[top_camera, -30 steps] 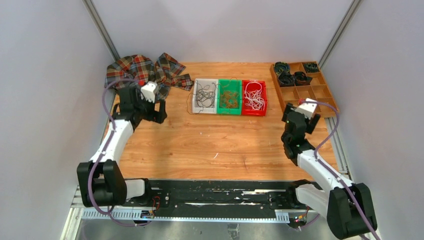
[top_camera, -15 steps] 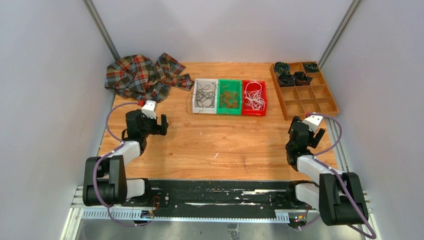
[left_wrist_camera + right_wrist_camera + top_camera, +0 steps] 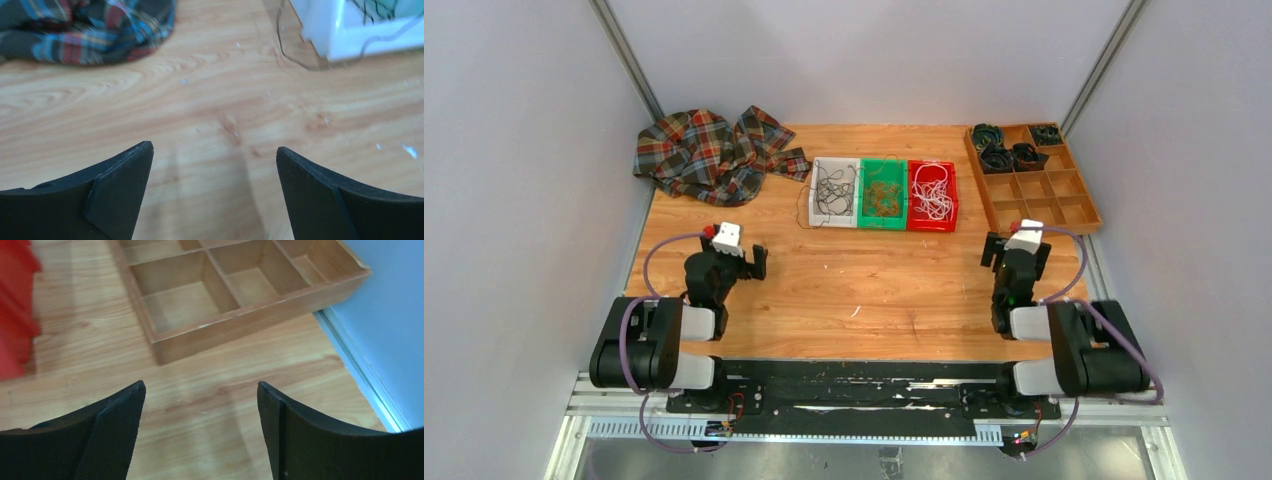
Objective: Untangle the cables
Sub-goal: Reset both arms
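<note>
The cables lie in three small bins at the table's back middle: black cables [image 3: 834,189] in the white bin [image 3: 817,163], copper-orange cables [image 3: 883,196] in the green bin [image 3: 865,164], and white cables [image 3: 933,192] in the red bin [image 3: 950,182]. One black cable loop [image 3: 296,54] hangs over the white bin's [image 3: 345,35] left wall onto the wood. My left gripper [image 3: 736,258] [image 3: 215,150] is open and empty over bare wood at the near left. Over bare wood at the near right, my right gripper [image 3: 1016,252] [image 3: 200,387] is also open and empty.
A plaid cloth [image 3: 709,152] [image 3: 85,25] lies crumpled at the back left. A wooden compartment tray [image 3: 1064,195] [image 3: 225,295] with dark coiled rolls [image 3: 1007,152] in its far cells stands at the back right. The red bin's edge [image 3: 15,315] shows left of the right gripper.
Both arms have drawn back toward the near edge and folded low. The left gripper has left the plaid cloth; the right gripper has backed away from the wooden tray.
</note>
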Controlling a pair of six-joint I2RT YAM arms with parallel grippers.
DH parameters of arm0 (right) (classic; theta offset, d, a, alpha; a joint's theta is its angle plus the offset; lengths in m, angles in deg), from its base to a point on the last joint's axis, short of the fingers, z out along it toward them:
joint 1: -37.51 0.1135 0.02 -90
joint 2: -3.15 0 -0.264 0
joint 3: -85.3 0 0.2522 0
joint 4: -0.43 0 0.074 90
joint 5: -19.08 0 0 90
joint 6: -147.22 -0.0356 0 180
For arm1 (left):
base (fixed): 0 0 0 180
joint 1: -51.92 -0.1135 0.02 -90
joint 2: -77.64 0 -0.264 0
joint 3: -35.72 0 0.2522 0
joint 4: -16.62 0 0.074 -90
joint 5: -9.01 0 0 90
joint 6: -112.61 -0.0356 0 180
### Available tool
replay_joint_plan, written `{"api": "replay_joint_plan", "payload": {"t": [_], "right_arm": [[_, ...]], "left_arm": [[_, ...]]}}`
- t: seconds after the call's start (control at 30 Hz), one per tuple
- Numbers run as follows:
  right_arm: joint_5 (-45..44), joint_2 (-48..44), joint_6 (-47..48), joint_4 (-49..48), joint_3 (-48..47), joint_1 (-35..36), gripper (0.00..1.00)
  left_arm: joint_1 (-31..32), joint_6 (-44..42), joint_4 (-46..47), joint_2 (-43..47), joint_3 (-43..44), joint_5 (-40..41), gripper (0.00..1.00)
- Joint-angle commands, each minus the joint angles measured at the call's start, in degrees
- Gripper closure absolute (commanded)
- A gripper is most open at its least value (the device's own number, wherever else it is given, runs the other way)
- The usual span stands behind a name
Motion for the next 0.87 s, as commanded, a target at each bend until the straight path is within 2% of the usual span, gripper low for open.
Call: {"api": "replay_joint_plan", "payload": {"t": [0.0,0.03,0.07,0.1,0.13,0.23,0.33,0.4,0.83], "right_arm": [[-1.0,10.7,10.8,-27.6,4.9,5.7,0.15],[-1.8,8.2,9.3,-19.9,2.7,6.0,0.15],[-1.6,5.8,7.5,-8.1,0.1,5.6,0.15],[0.1,5.0,5.7,-5.0,-1.1,4.1,0.14],[0.9,5.4,5.5,-5.4,-1.3,2.9,0.14],[2.0,5.3,6.2,-6.1,-0.9,2.9,0.14],[2.6,5.4,6.2,-5.7,-1.2,2.7,0.14],[2.7,5.6,6.3,-5.7,-1.4,2.6,0.14],[4.5,6.0,6.0,-5.8,-1.5,1.8,0.13]], "left_arm": [[2.1,-2.1,18.2,-1.2,-4.7,3.4,0.02],[2.1,-2.9,11.4,0.7,-2.7,3.5,0.02],[2.1,-3.0,6.3,1.2,-0.8,4.0,0.02],[2.0,-2.1,7.8,-0.4,0.1,4.3,0.02],[2.0,-1.0,11.5,-1.7,-0.6,5.2,0.02],[1.9,-1.3,6.7,-0.4,0.2,5.5,0.02],[1.9,-0.6,10.2,-1.7,-0.4,6.4,0.02],[1.9,-0.7,8.1,-1.0,0.1,6.4,0.02],[1.9,-0.7,9.0,-1.3,-0.1,6.4,0.02]]}}
